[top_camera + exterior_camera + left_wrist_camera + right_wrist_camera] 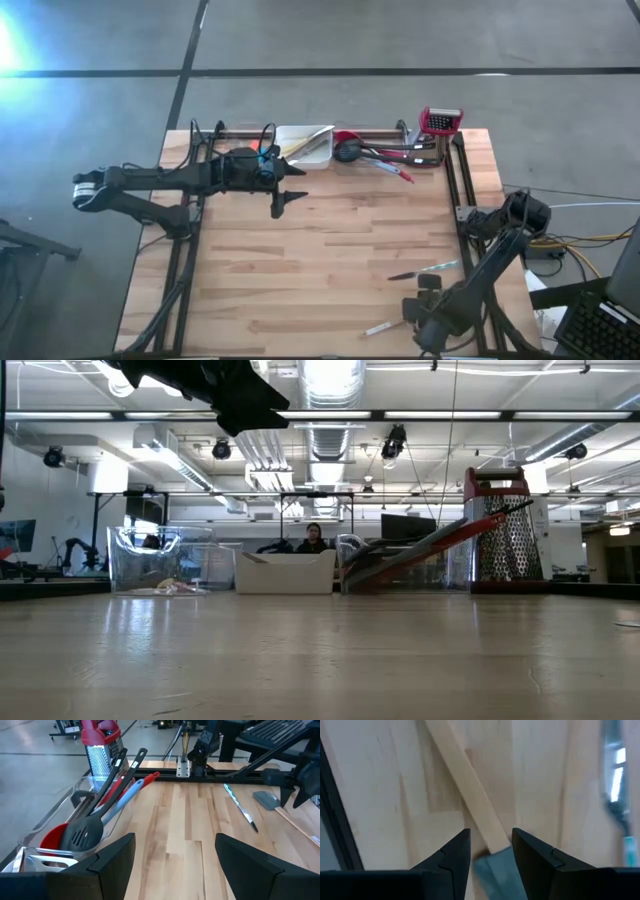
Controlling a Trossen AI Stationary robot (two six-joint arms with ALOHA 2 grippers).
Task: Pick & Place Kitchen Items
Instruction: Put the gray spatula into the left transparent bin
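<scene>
Left arm: reaches in from the left edge of the table [330, 260], lying across the far half toward the middle.
Left gripper [287, 200]: fingers [112, 857] spread wide apart with nothing between them, hanging above bare wood just in front of the white tray [312, 152].
White tray: at the far edge, left of centre; a pale stick leans out of it.
Utensil pile [375, 150]: lies just right of the tray along the far rail; a red spoon [55, 837], a black slotted spatula [85, 832] and a blue-handled tool [125, 800] lie in a clear bin [67, 807], handles pointing toward the grater.
Grater [440, 122]: metal with a red top, standing upright at the far right corner, just past the handles.
Knife [425, 269]: thin metal blade lying flat on the wood in the near right part, well apart from the pile.
Wooden-handled spatula [485, 835]: lies flat near the front edge, its pale handle slanting away and its grey blade end [495, 870] between the right fingers.
Right arm: comes from the right side, bent down to the near right part of the table.
Right gripper [490, 852]: low over the wood, fingers partly apart and straddling the spot where handle meets blade; whether they touch it I cannot tell.
End of the spatula's wooden handle: lies near the front edge, just left of the right gripper.
Room behind: a person [312, 538] sits beyond the tray in the low view.
</scene>
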